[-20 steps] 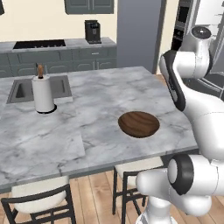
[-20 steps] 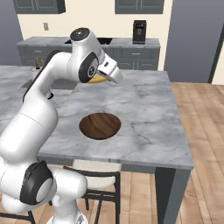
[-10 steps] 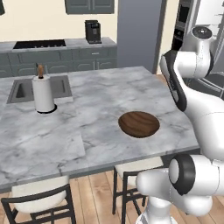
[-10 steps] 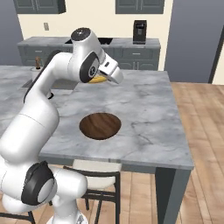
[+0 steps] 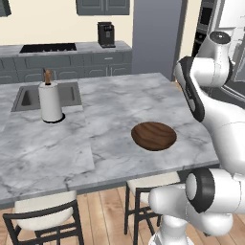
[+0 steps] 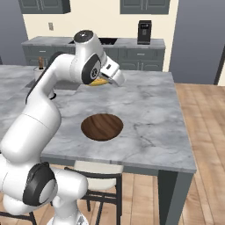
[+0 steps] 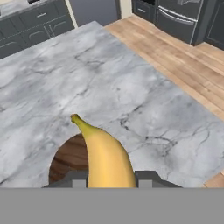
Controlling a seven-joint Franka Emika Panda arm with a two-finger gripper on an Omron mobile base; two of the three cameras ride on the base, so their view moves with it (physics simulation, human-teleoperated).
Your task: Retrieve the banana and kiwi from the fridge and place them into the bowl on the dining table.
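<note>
Task stage: the banana is out of the fridge and held in the air over the dining table; by my reading this is the carry-to-bowl step for the first fruit.
Done so far: the banana has been fetched and brought to the tabletop; the bowl lies empty, with nothing yellow or brown inside it in either base view.
Left to do: lower the banana into the bowl and let go, then go back for the kiwi and bring it here too; no kiwi is visible on the tabletop or in the bowl.
Gripper: the gripper hangs high above the near part of the marble top, short of the bowl, not yet straight over the bowl.
Jaws: pinched on the banana; in the hand view the fruit rises between the two dark tips, and in the right base view a bit of yellow peeps out under the hand.
Banana position: clear of the marble, touching only the jaws; in the hand view its stem end points out past the bowl's far rim.
Bowl position: near the tabletop's near edge, on the side toward the robot, well apart from the paper towel roll beside the sink.
Next move, as a judgement: bring the hand forward and down over the bowl's middle before opening.
</note>
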